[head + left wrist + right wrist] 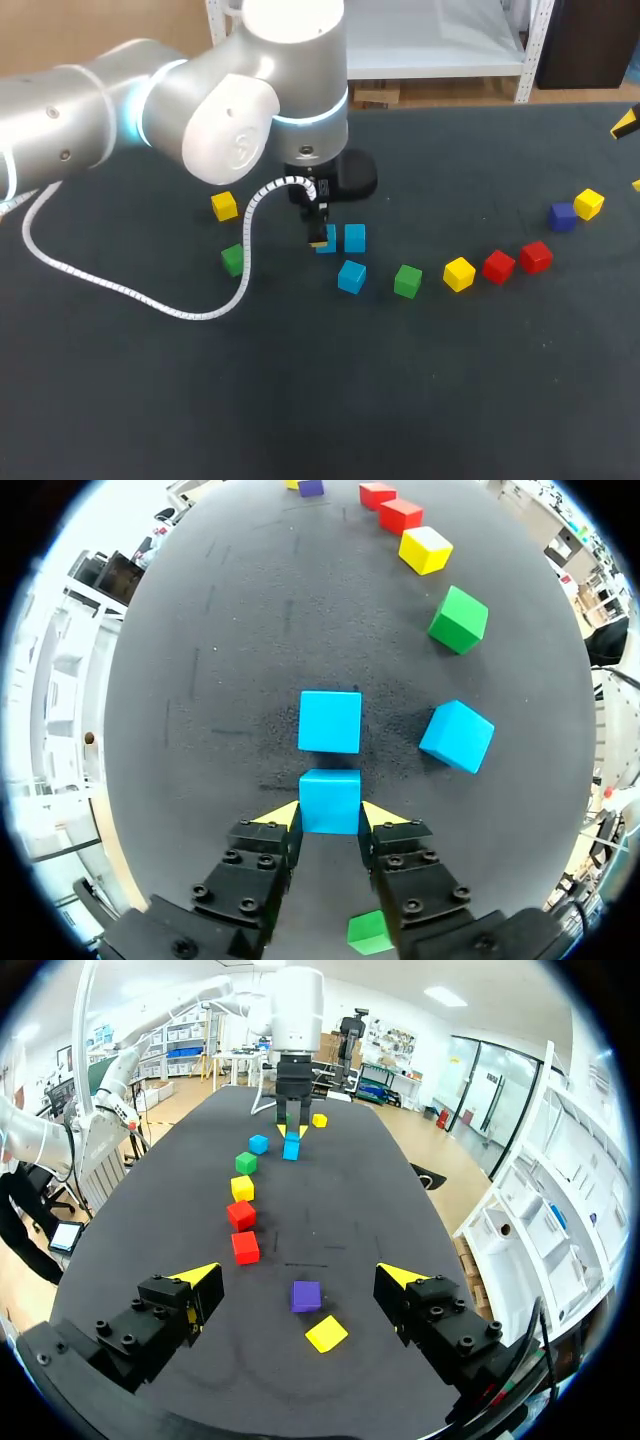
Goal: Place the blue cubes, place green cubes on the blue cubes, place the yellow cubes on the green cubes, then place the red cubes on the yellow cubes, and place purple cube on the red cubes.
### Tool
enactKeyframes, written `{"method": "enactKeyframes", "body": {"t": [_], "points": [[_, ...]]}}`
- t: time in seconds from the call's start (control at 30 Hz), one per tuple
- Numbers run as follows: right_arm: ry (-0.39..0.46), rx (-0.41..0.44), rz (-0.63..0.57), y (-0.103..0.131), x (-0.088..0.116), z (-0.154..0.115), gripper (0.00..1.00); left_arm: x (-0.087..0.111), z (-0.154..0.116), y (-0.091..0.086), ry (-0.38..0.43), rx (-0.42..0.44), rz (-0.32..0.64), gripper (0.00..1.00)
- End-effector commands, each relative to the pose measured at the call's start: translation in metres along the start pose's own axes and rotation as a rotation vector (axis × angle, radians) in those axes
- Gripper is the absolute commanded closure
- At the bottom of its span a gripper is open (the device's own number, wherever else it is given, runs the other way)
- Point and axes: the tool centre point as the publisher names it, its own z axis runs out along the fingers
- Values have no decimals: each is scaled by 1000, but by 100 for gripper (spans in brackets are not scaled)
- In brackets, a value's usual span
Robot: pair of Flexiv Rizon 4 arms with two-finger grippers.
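Observation:
My left gripper (331,816) is shut on a blue cube (330,801), both yellow tips against its sides, low at the table. A second blue cube (330,721) lies just ahead of it, and a third (457,736) sits tilted off to the side. In the head view the held blue cube (326,240) is next to the second blue cube (354,237), with the third (351,276) in front. My right gripper (300,1276) hangs open above the table's right end, over a purple cube (306,1295) and a yellow cube (327,1333).
A green cube (407,281), a yellow cube (459,273) and two red cubes (498,266) (536,257) curve to the right. The purple cube (562,216) and another yellow (589,204) lie farther right. One yellow (224,206) and one green (232,260) sit left of my left gripper.

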Motion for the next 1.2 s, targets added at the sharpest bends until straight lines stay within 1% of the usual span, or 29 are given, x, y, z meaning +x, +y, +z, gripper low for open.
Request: {"method": "enactKeyframes", "body": {"t": [0.03,0.33,0.47,0.6,0.77,0.9,1.13,1.2], "points": [[1,4,-1,2,-1,0,0,0,1,3,5,6,1,100],[1,4,-1,2,-1,0,0,2,2,3,8,6,-2,100],[1,4,-1,2,-1,0,0,2,3,4,9,7,-3,95],[1,4,-1,2,-1,0,0,2,3,4,9,8,-4,95],[1,4,-1,2,-1,0,0,3,4,5,10,9,-4,89],[1,4,-1,2,-1,0,0,3,4,5,9,10,-4,82],[1,4,-1,2,-1,0,0,3,4,6,10,13,-1,74],[1,4,-1,2,-1,0,0,3,4,6,9,14,-1,73]]}}
